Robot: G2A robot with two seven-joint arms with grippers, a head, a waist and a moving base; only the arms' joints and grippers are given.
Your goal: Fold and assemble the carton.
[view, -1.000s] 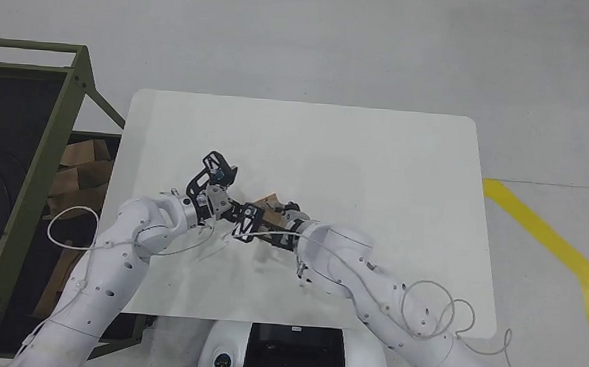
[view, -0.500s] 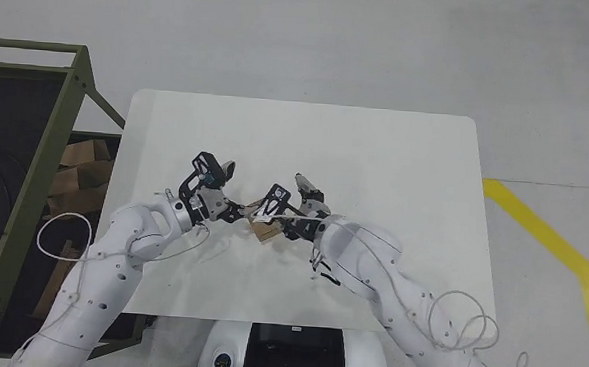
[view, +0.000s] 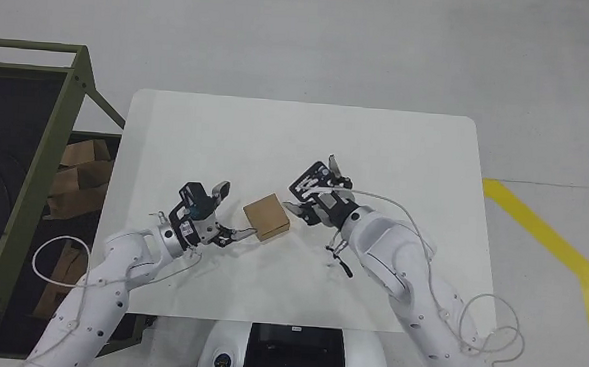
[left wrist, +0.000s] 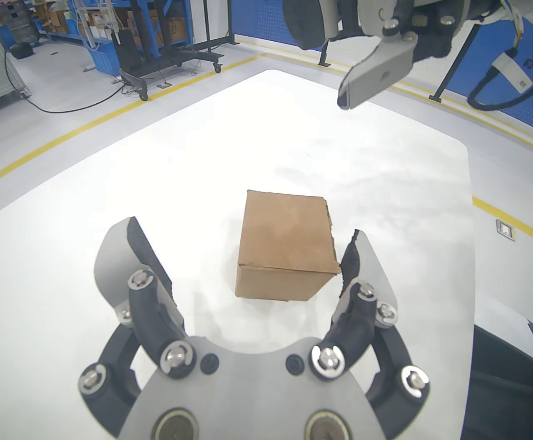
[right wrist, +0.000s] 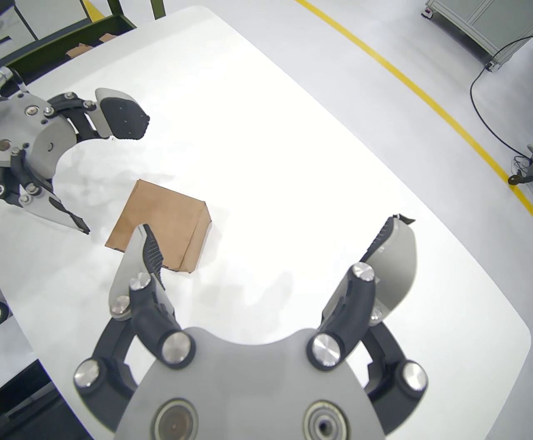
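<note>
A small closed brown carton (view: 268,217) stands on the white table (view: 396,149), towards its front middle. My left gripper (view: 231,212) is just left of it, open, its fingers apart from the cardboard. In the left wrist view the carton (left wrist: 287,246) sits a short way beyond the open left gripper (left wrist: 245,228). My right gripper (view: 309,189) hovers open to the right of the carton and slightly behind it. The right wrist view shows the carton (right wrist: 162,221) past one finger of the right gripper (right wrist: 271,224), with the left gripper (right wrist: 110,177) on its far side.
A green metal rack (view: 38,100) stands off the table's left edge, with flat cardboard pieces (view: 80,172) below it. A yellow floor line (view: 542,232) runs to the right. The table's back and right side offer free room.
Both grippers were close together at the carton, lifted near the middle of the table. Now the carton rests on the table and the right one has opened and both have drawn apart, left and right.
</note>
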